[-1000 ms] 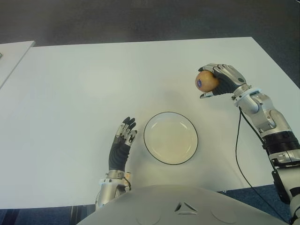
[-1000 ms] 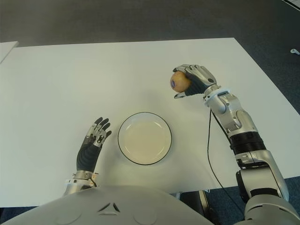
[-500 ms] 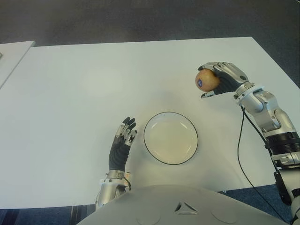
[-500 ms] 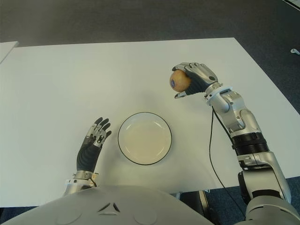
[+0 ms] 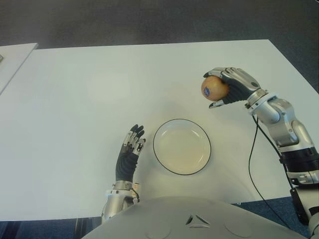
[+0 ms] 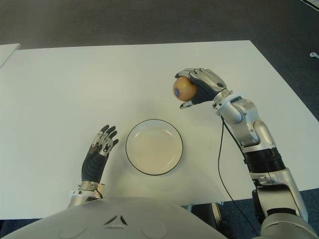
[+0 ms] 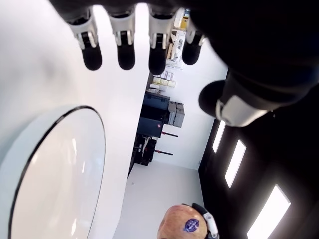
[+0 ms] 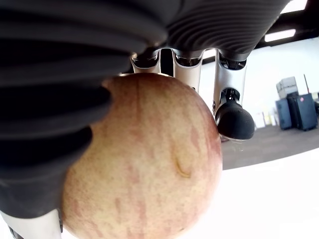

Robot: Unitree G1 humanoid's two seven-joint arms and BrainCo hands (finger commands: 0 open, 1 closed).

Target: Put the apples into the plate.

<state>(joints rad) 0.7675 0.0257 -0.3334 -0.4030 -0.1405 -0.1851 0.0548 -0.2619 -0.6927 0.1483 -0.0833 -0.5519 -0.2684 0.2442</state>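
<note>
Our right hand (image 5: 234, 85) was curled around a round yellow-red apple with a small blue sticker (image 5: 214, 88), gripping it in the air above the white desk (image 5: 89, 99). The apple sat beyond and to the right of the round white plate with a thin black rim (image 5: 181, 146), well apart from it, and the plate held nothing. Our left hand (image 5: 129, 153) showed just left of the plate, its dark fingers (image 7: 92, 56) stretched out straight and holding nothing. A black cable (image 5: 252, 164) hung beside our right forearm.
</note>
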